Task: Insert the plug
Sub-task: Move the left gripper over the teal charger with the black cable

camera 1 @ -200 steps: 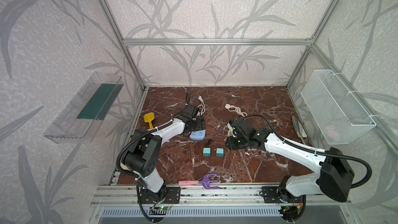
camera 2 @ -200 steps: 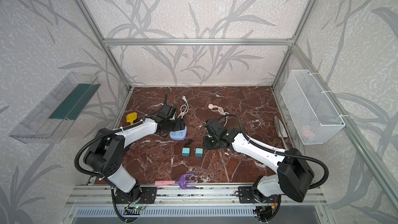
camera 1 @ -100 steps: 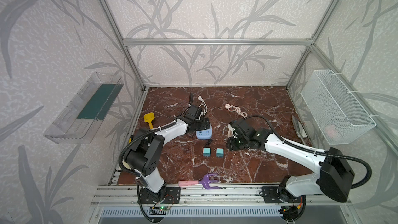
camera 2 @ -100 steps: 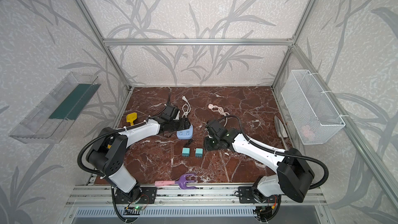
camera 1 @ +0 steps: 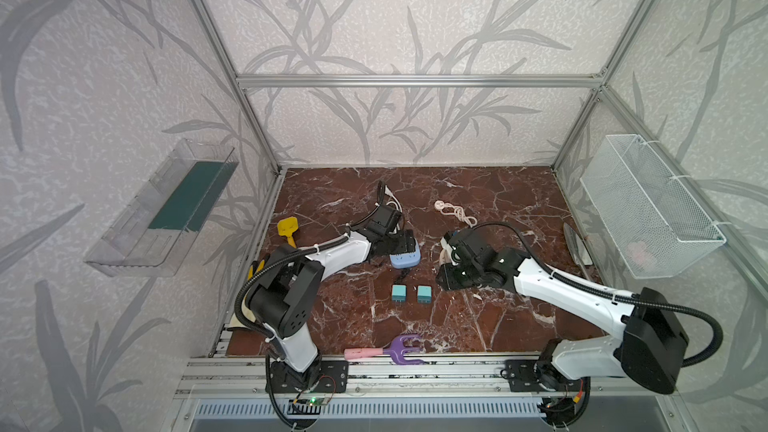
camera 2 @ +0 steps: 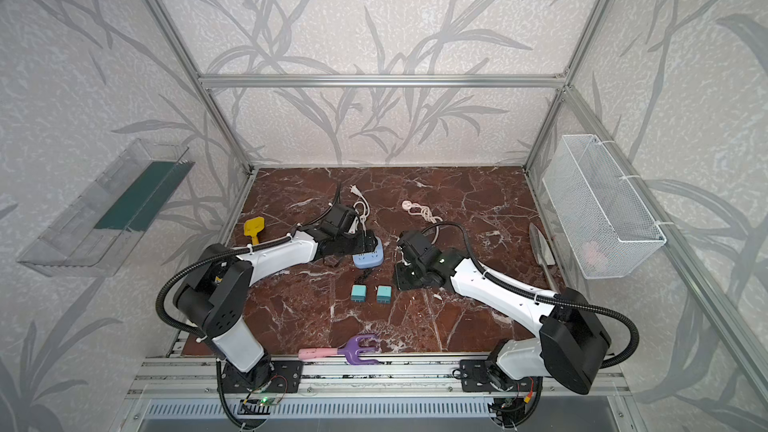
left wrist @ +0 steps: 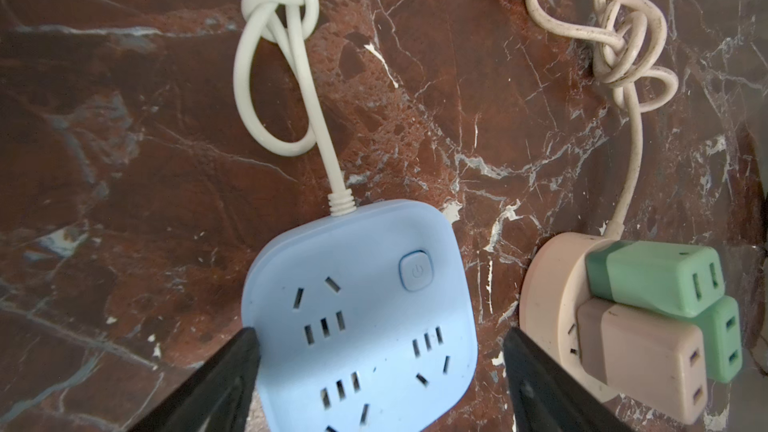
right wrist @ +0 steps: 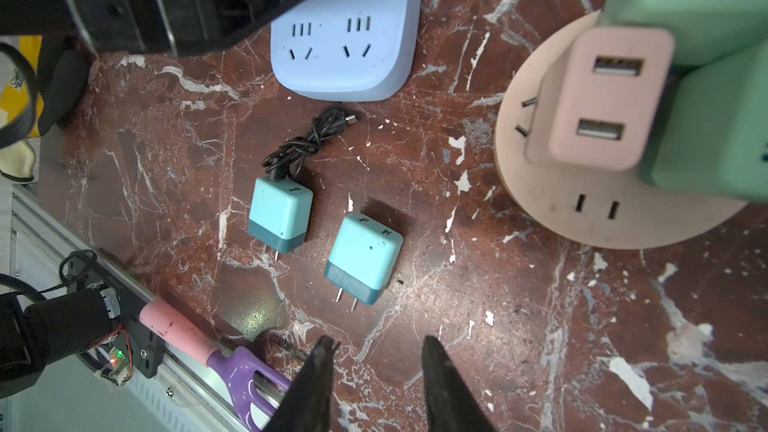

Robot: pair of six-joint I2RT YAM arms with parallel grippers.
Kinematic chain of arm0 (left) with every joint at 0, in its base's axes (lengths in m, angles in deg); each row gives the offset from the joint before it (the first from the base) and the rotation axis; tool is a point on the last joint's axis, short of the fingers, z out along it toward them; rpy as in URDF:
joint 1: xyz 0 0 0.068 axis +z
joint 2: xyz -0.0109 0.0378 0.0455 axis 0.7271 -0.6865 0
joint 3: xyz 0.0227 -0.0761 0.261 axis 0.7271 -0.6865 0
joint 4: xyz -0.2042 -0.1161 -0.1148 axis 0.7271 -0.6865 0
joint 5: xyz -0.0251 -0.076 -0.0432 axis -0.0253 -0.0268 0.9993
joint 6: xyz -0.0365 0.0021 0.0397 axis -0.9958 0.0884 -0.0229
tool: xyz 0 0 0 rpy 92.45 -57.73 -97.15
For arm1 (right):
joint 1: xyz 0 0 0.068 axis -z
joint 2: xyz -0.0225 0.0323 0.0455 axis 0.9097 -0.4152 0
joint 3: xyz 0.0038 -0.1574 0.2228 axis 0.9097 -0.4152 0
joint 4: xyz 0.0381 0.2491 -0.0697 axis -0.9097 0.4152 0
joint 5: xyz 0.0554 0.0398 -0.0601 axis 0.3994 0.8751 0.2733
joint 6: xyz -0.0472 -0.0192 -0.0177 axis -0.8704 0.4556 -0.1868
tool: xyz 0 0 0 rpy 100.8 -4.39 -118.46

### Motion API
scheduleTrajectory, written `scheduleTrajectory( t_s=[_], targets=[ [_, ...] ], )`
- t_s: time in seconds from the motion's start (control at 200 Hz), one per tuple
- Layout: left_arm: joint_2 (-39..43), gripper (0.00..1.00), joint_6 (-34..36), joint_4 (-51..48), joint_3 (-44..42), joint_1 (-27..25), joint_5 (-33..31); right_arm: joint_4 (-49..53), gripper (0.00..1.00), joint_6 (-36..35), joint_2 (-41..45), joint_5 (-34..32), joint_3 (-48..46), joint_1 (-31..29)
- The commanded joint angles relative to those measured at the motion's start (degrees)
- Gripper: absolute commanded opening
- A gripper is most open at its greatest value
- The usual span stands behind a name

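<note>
left hand point(left wrist: 379, 332) is spread wide around the blue power strip point(left wrist: 365, 284), not squeezing it; right hand point(right wrist: 378, 340) is part-open, holding nothing, near the teal plugs point(right wrist: 363, 257) on the bench point(right wrist: 540, 326).

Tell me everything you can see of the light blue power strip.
The light blue power strip is a rounded square of smooth plastic, lying flat on the marble table, sockets up. Every socket in view is empty; a power button sits near one corner. A knotted white cord leaves one edge. The left gripper hovers over it, jaws open on either side; contact cannot be told.
</note>
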Motion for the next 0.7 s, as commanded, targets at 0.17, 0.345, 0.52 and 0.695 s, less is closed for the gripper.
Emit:
scheduleTrajectory(
  t_s=[0.17, 0.345, 0.52, 0.695],
  targets=[
    [7.3, 0.91, 3.8, -10.8, 1.1, -0.7, -5.5, 0.2, 0.37, -0.2, 3.3, -0.5, -0.3, 0.4],
    [13.3, 0.87, 5.6, -17.1, -1.3, -4.9, -9.5, 0.1, 0.37, 0.0, 3.4, -0.7, -0.3, 0.5],
    [17.8, 0.79, 4.3, -20.3, -4.6, -10.0, -10.1, 0.0, 0.37, -0.2, 2.5, 0.0, 0.5, 0.6],
    [19.8, 0.73, 1.1, -21.2, -7.7, -13.3, -10.8, 0.0, 0.37, -0.3, 0.9, 0.5, 1.3, 0.6]
  ],
)
